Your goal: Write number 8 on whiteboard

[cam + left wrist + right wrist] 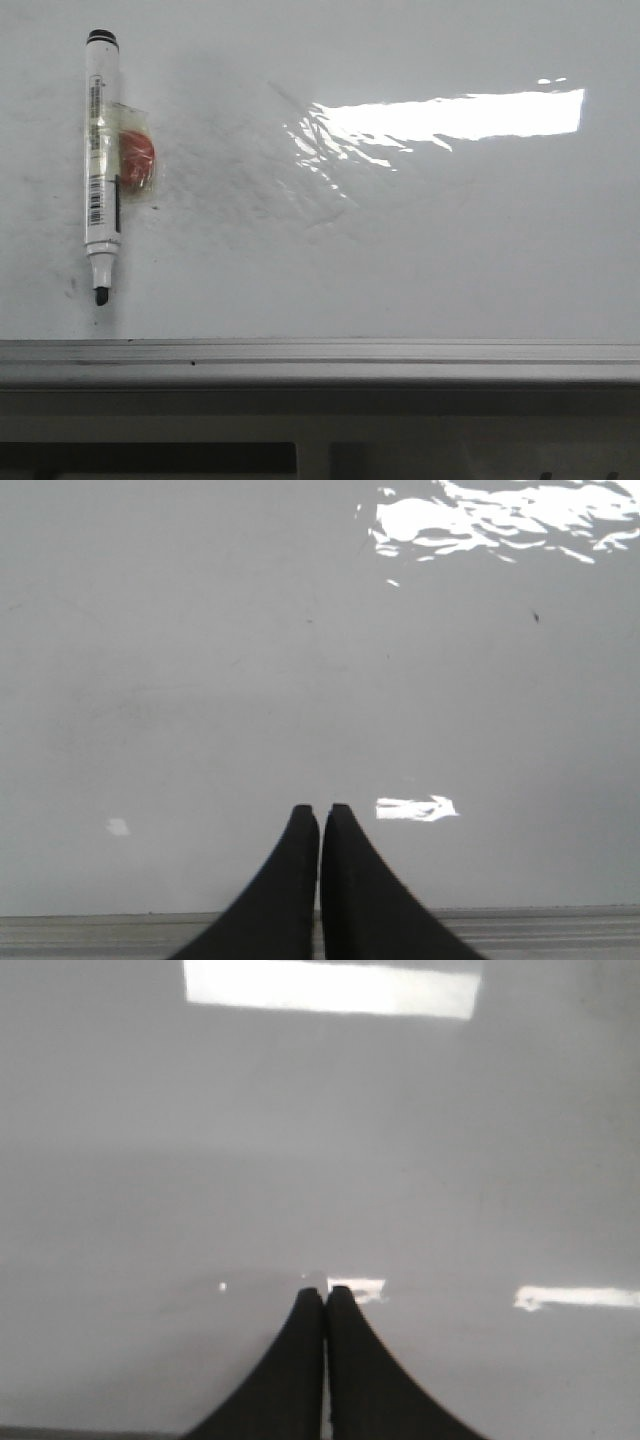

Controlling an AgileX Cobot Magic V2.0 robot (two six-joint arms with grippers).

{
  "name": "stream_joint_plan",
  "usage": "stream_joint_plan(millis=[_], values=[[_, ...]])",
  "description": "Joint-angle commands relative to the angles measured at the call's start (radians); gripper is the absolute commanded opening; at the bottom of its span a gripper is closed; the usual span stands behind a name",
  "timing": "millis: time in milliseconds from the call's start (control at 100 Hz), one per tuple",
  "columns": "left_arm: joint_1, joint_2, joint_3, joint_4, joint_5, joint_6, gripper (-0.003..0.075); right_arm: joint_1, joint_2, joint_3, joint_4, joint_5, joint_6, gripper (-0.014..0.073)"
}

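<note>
The whiteboard [400, 250] fills the front view, glossy white with faint grey smudges and a bright glare patch. No number 8 shows on it. A white marker [101, 150] with a black cap end and its black tip bare lies at the left of the board, tip toward the near rim, with a red-orange object [136, 158] in clear wrap taped beside it. Neither gripper shows in the front view. My left gripper [320, 812] is shut and empty over bare board [200, 680]. My right gripper [326, 1295] is shut and empty over bare board [300, 1140].
The board's grey metal bottom rim [320, 360] runs along the near edge and also shows in the left wrist view [560, 930]. Below it are dark gaps in a pale frame [310, 455].
</note>
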Motion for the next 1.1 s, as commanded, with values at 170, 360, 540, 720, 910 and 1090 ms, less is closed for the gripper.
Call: stream_joint_plan(millis=[170, 360, 540, 720, 910, 1090], values=[[0.000, -0.028, 0.039, -0.004, -0.103, -0.011, -0.0020, -0.004, -0.022, 0.012, -0.023, -0.291, -0.008, -0.0063], [0.000, -0.028, 0.039, -0.009, -0.138, -0.011, -0.0020, -0.004, -0.022, 0.012, -0.018, -0.506, -0.008, -0.0063], [0.000, -0.028, 0.039, -0.015, -0.227, -0.011, -0.0020, -0.004, -0.022, 0.012, -0.018, -0.599, -0.008, -0.0063], [0.000, -0.023, -0.002, -0.065, -0.230, -0.011, -0.0021, -0.004, -0.014, -0.045, -0.022, -0.501, 0.048, -0.0063], [0.000, 0.079, -0.139, -0.067, -0.086, -0.011, -0.0021, 0.008, 0.081, -0.192, 0.004, -0.206, 0.096, -0.0063], [0.000, 0.181, -0.238, -0.067, -0.109, -0.011, -0.0020, 0.014, 0.178, -0.296, 0.099, -0.036, 0.096, -0.0063]])
